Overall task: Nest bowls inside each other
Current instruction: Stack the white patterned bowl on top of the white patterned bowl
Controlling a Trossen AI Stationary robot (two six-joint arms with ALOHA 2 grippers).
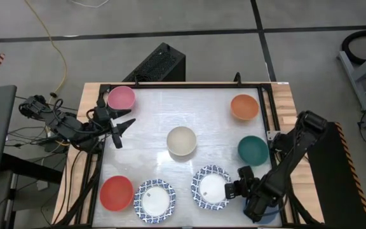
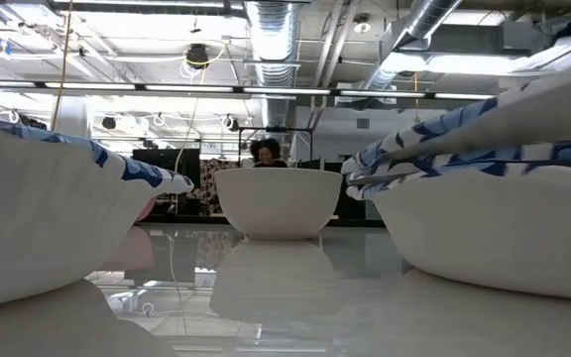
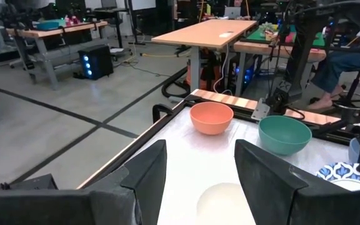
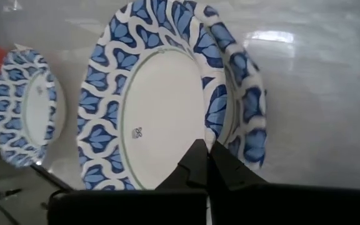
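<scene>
Patterned bowls, right pair (image 1: 211, 187): two blue-rimmed white bowls, one sitting askew inside the other, at about five o'clock on the table (image 1: 157, 105); in the right wrist view the upper bowl (image 4: 155, 94) overlaps a second rim showing at its far side, so the nesting looks begun but not seated; right gripper (image 1: 237, 189) touches the rim at the stack's three o'clock, fingers pinched fully together on the edge of the top bowl, seemingly to drag or settle it into place.

Patterned bowl, left (image 1: 154, 200): at six o'clock, apart from the stack; whether it is single or doubled cannot be told.

Red bowl (image 1: 116, 193): at seven o'clock, just beside the left patterned bowl.

Cream bowl (image 1: 182, 140): near the table's centre, upright, alone.

Teal bowl (image 1: 253, 150): at three o'clock, close to the right arm's forearm.

Orange bowl (image 1: 244, 107): at one o'clock, near the frame corner.

Pink bowl (image 1: 121, 98): at eleven o'clock; left gripper (image 1: 121, 130) hangs just beside it toward the centre, fingers apart and holding nothing, apparently waiting.

A blue shape under the right arm at four o'clock may be a further bowl; too hidden to say.

Remaining judgement: most bowls lie loose and separate; nesting is at an early stage.
</scene>
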